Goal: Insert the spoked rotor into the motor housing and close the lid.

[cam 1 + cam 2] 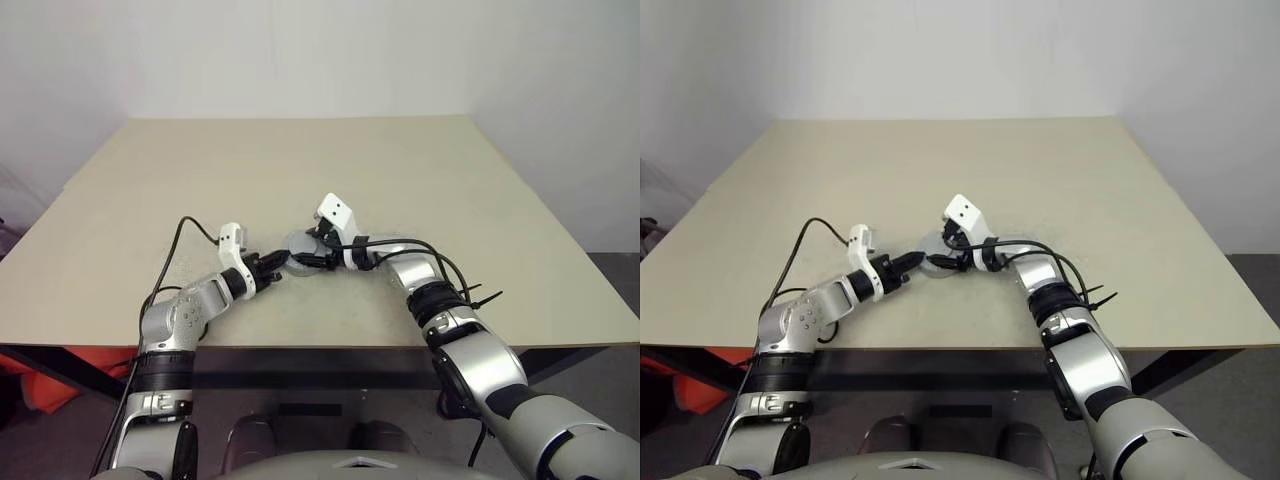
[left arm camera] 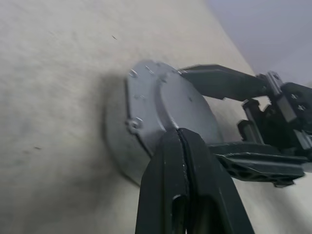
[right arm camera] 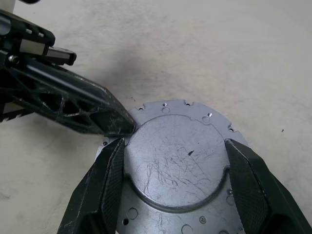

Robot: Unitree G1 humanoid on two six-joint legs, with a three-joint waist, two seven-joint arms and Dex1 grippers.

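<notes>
The motor housing (image 2: 118, 152) stands on the table with its flat grey lid (image 3: 175, 165) lying on top. My right gripper (image 3: 175, 144) straddles the lid's raised round centre, one finger pressed against each side of it. From the other side, my left gripper (image 2: 179, 134) is shut with nothing between its fingers, and its tip rests against the rim of that raised centre. In the head views both grippers meet at the housing (image 1: 299, 243), some way back from the table's front edge. The spoked rotor is hidden.
The beige table (image 1: 300, 170) stretches bare behind and beside the housing. Its front edge (image 1: 320, 346) runs just below my forearms. A black cable (image 1: 185, 232) loops over the table by my left wrist.
</notes>
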